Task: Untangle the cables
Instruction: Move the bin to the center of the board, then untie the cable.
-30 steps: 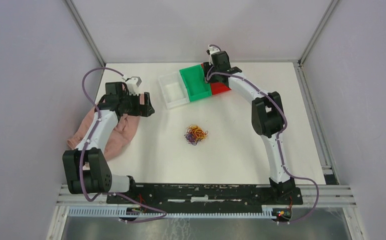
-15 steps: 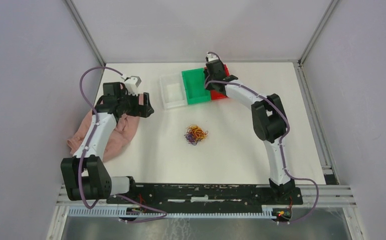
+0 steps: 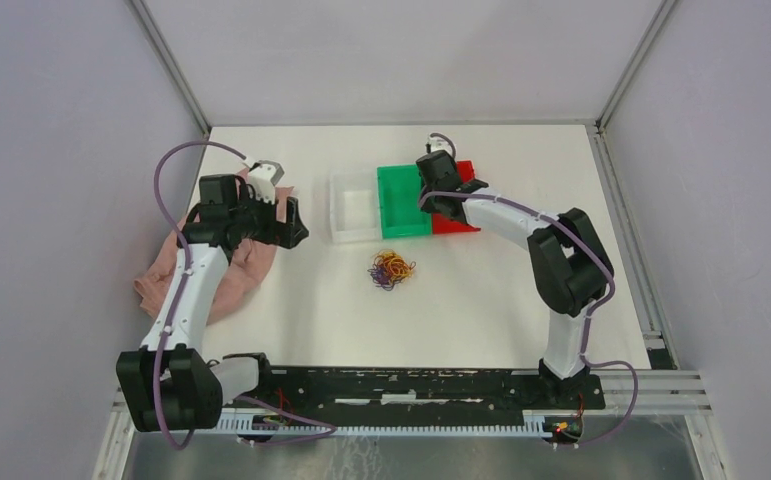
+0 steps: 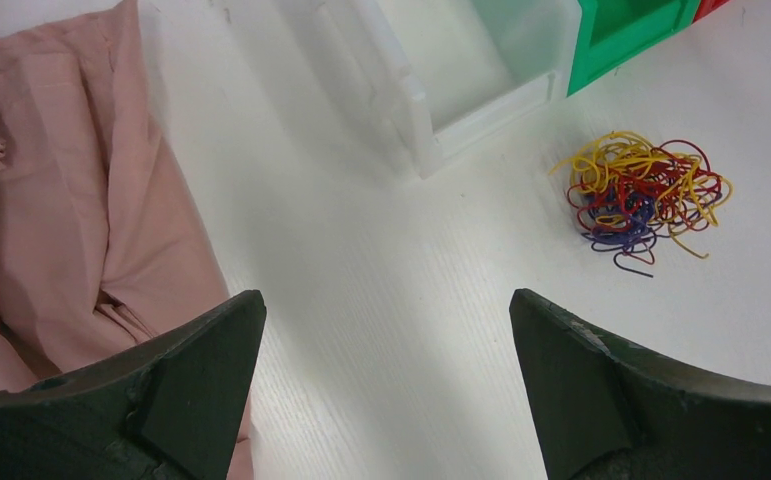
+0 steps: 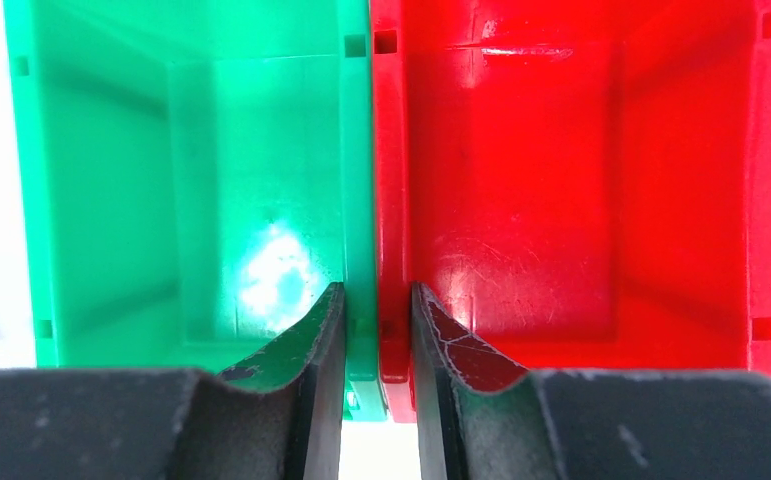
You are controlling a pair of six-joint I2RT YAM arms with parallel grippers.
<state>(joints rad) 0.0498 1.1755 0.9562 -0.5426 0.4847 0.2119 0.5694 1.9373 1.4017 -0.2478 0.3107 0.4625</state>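
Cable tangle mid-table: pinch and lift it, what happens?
Probably floppy: the cables are thin strands lying in loose curls, so they'd likely droop from a pinch. Red, yellow and dark strands loop through each other, so pulling one would likely drag the whole clump up. It looks light; a push would probably slide it on the smooth table.

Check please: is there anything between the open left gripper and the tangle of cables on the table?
Nothing visible. In the left wrist view, only bare white table lies between the left gripper and the cables. The clear bin sits beyond that path, and the pink cloth lies on the opposite side of the gripper.
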